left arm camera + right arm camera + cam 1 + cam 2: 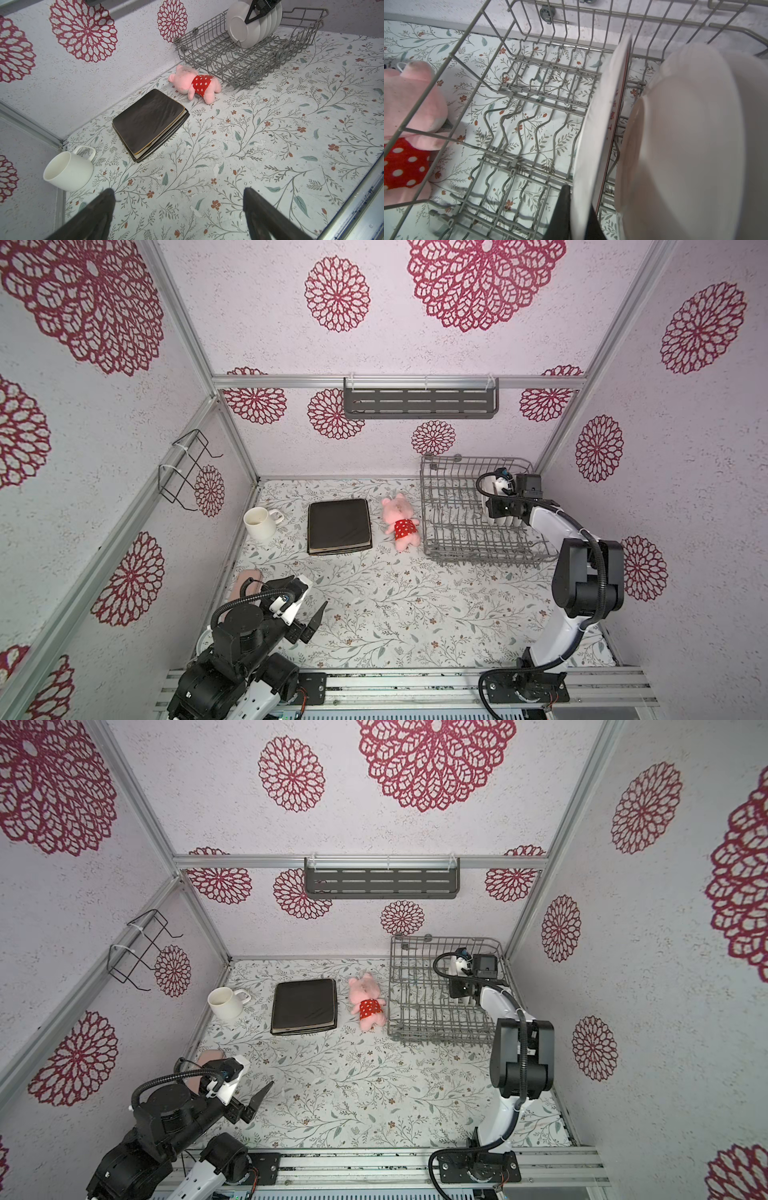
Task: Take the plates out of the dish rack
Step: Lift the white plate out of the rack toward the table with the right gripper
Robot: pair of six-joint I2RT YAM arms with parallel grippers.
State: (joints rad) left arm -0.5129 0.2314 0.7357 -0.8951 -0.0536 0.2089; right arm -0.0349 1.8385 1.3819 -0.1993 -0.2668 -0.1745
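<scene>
Have right claw (579,199) down inside the dish rack (457,539), at 2 o'clock on the counter (415,614) in both top views; pinched tight on the rim of the end round white plate (598,124), one finger on each face. Plate up on edge, slightly tilted, red print on the face turned to the next round plate (685,145); that one just beside it. Cannot tell whether the gripped plate's lower edge rests in the tines. From left wrist view, seeing row of round plates (264,27) standing at the rack's 3 o'clock side.

Got square plates (338,526) stacked flat at 11 o'clock, outside the rack; dark one on top, cream edge showing beneath.

Have left claw (178,189) at 8 o'clock over the counter; jaws spread wide, gripping nothing.

Also seeing white mug (259,522) at 10 o'clock; pink plush pig (399,520) lying between stack and rack.
</scene>
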